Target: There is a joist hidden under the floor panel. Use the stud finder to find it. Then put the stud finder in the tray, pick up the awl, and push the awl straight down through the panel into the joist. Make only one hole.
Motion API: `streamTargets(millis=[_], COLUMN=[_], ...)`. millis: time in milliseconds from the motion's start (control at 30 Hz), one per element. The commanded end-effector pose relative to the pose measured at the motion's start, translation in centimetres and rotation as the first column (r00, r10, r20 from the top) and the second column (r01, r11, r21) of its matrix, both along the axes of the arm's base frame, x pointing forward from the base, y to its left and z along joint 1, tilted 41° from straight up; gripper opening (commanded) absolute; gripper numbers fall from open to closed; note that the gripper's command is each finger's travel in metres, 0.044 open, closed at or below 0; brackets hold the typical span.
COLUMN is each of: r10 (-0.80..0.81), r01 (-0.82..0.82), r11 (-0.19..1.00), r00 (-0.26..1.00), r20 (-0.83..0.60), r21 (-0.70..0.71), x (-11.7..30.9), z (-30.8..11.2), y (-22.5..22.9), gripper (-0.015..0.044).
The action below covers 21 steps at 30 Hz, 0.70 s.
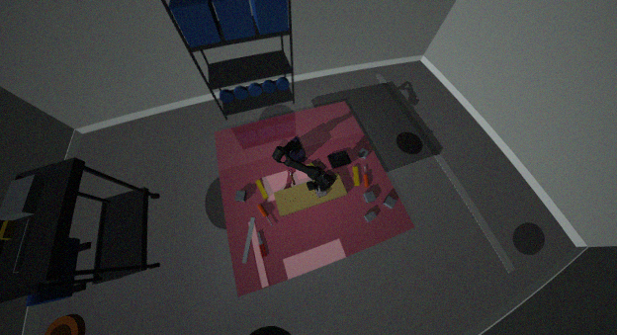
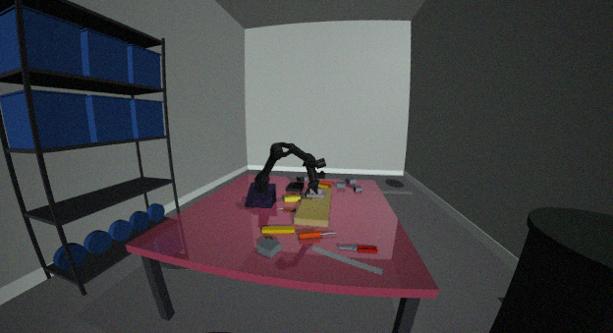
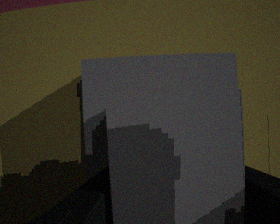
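Note:
My gripper (image 1: 320,188) (image 2: 314,191) (image 3: 178,192) is shut on the stud finder (image 1: 322,193) (image 2: 315,194) (image 3: 201,100), a pale grey block. It is over the right part of the yellow floor panel (image 1: 294,203) (image 2: 312,215) (image 3: 166,25) in the top view. The block is at or close above the panel surface; I cannot tell if it touches. A thin dark line shows on the panel right of the block in the wrist view. A small thin tool, seemingly the awl (image 1: 292,178) (image 2: 289,209), lies beside the panel. The black tray (image 1: 339,159) (image 2: 295,188) stands behind the panel.
A yellow block (image 2: 292,198) lies near the arm base (image 2: 261,195). A yellow bar (image 1: 261,190) (image 2: 278,230), an orange screwdriver (image 1: 262,209) (image 2: 309,236), a red-handled tool (image 2: 366,249) and a metal strip (image 1: 248,240) (image 2: 347,260) lie left of the panel in the top view. Several grey blocks lie around.

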<state>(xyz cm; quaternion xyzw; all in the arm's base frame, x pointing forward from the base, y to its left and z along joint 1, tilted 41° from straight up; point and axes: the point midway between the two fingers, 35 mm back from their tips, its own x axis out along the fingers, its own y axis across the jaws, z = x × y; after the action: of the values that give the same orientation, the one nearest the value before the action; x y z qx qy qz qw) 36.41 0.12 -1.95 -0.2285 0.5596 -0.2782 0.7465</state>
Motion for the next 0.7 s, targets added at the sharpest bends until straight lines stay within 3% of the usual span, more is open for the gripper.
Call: streamTargets(millis=[0,667], r10=[-0.002,-0.002], r01=[0.002,0.002], r11=[1.000,1.000], r00=[1.000,1.000], r20=[0.000,0.001], r21=[0.005,0.008], x=[0.2,0.8], z=[-0.7,-3.1], y=[0.7,3.6], gripper=[0.0000,0.0000])
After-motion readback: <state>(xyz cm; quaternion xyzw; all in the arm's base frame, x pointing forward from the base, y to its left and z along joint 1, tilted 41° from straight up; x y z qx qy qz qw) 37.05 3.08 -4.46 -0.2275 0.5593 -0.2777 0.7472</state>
